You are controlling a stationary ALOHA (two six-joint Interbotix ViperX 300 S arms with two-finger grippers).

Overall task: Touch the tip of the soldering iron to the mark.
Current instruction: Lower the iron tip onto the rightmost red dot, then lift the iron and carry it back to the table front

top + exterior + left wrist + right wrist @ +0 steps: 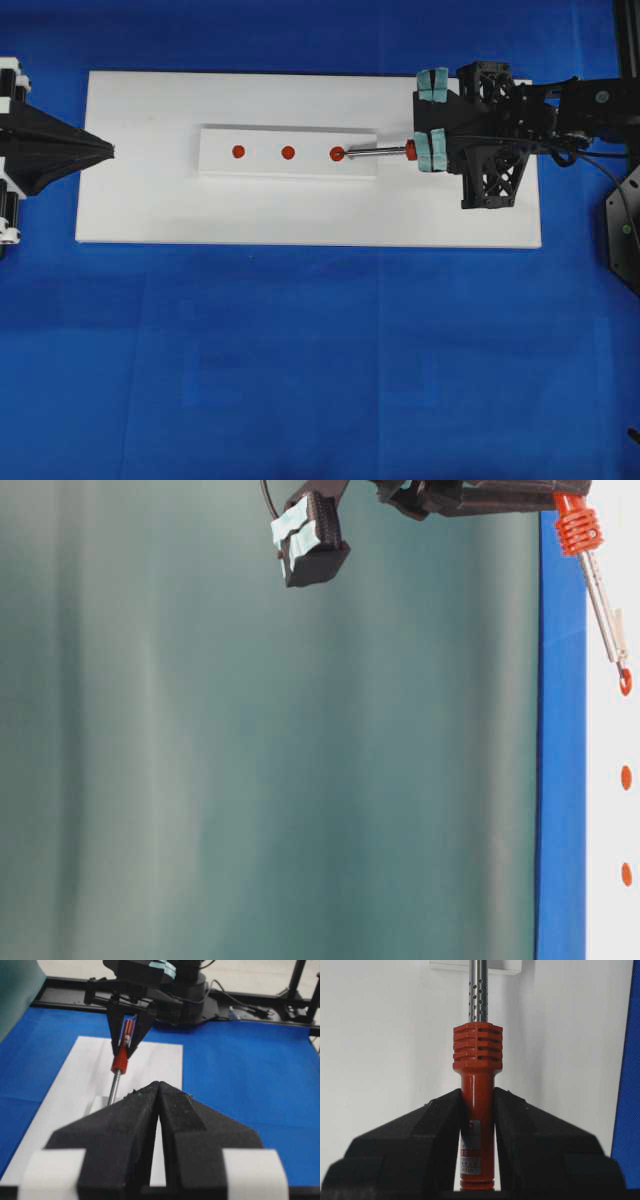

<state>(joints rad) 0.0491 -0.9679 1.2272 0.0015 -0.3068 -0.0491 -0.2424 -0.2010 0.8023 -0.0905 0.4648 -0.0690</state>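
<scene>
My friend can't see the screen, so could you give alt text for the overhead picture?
The right claw holds a soldering iron with its tip at the right-hand red dot of three on a white strip. The shut left claw waits at the white board's opposite end.

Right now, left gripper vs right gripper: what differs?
The right gripper is shut on the soldering iron; the left gripper is shut on nothing. The right gripper reaches over the white board toward the strip; the left gripper sits at the board's left edge. Both have black fingers.
</scene>
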